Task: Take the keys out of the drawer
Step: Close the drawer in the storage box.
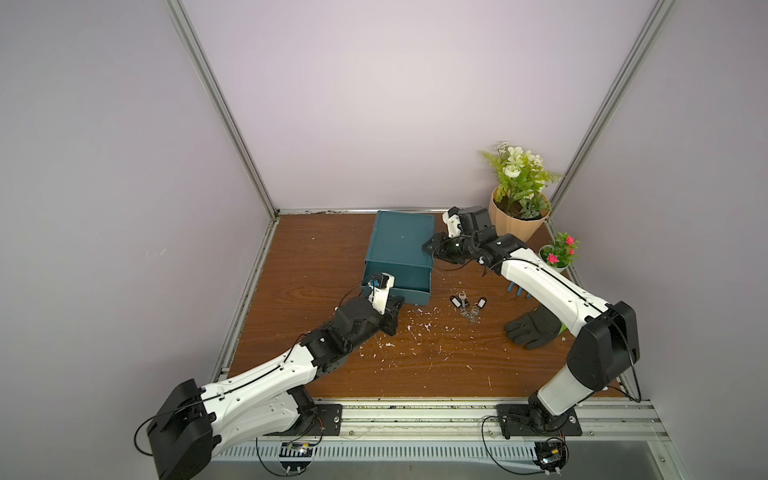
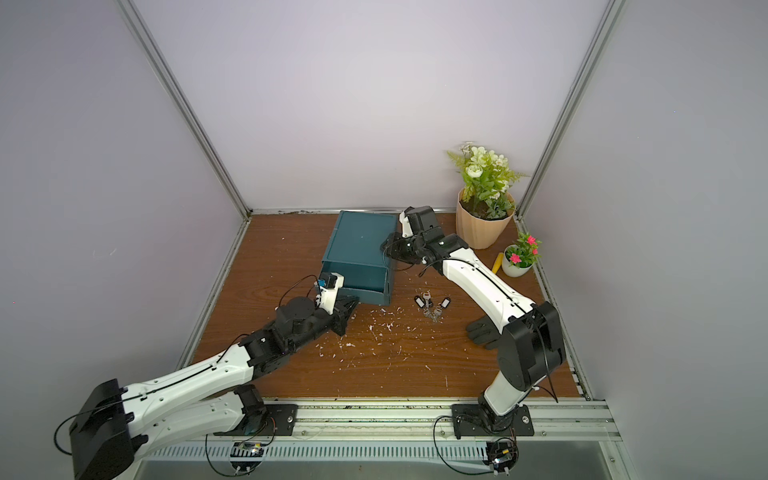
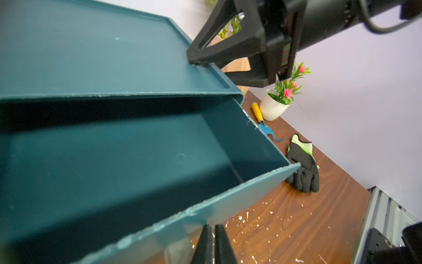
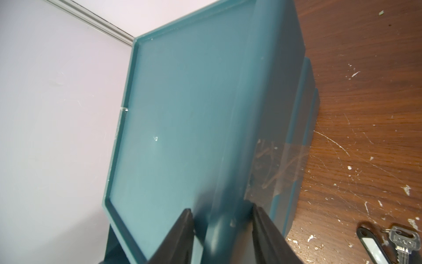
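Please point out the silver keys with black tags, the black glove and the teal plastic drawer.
silver keys with black tags [image 1: 469, 313]: in a top view, middle of bunch.
black glove [image 1: 534, 326]: in a top view, middle.
teal plastic drawer [image 3: 114, 160]: left wrist view, inner floor.

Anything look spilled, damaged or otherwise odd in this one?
White flecks litter the brown wooden tabletop before the teal plastic drawer box, like chipped debris. Clear tape runs down the box's side toward the tabletop.

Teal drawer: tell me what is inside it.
The open teal plastic drawer shows only bare floor and walls in the left wrist view. Its rear part is hidden in shadow under the teal cabinet top. The silver keys with tags lie outside on the wooden table.
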You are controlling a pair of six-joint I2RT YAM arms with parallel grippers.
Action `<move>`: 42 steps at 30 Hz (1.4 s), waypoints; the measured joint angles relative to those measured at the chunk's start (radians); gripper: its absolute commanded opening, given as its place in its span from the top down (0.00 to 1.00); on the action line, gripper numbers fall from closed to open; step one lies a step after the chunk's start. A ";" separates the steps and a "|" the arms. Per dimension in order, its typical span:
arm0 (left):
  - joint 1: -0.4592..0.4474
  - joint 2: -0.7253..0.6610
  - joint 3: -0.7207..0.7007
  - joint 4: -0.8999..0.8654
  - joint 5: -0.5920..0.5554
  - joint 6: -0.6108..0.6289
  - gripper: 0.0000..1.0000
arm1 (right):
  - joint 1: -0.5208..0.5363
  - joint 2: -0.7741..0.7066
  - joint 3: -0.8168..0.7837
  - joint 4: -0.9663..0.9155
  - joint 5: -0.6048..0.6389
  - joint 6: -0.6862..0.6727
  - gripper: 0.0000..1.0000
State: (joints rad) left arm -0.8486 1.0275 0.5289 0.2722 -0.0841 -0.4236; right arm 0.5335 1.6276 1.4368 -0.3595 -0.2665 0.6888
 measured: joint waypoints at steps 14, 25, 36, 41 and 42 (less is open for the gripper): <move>0.031 0.163 0.048 0.140 -0.079 -0.202 0.69 | 0.002 -0.036 -0.052 0.022 -0.052 -0.021 0.54; 0.051 0.246 0.054 0.182 -0.127 -0.414 0.63 | -0.010 -0.036 -0.052 0.019 -0.084 -0.063 0.54; 0.055 0.325 0.096 0.222 -0.172 -0.577 0.59 | -0.020 -0.036 -0.052 0.010 -0.123 -0.113 0.54; 0.055 0.326 0.097 0.222 -0.170 -0.640 0.50 | -0.026 -0.036 -0.052 0.004 -0.140 -0.125 0.54; 0.055 0.324 0.096 0.220 -0.169 -0.651 0.46 | -0.026 -0.036 -0.052 0.003 -0.143 -0.127 0.54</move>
State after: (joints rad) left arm -0.7937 1.3518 0.6250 0.4919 -0.2527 -1.0748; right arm 0.5076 1.5913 1.3849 -0.3561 -0.4091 0.5621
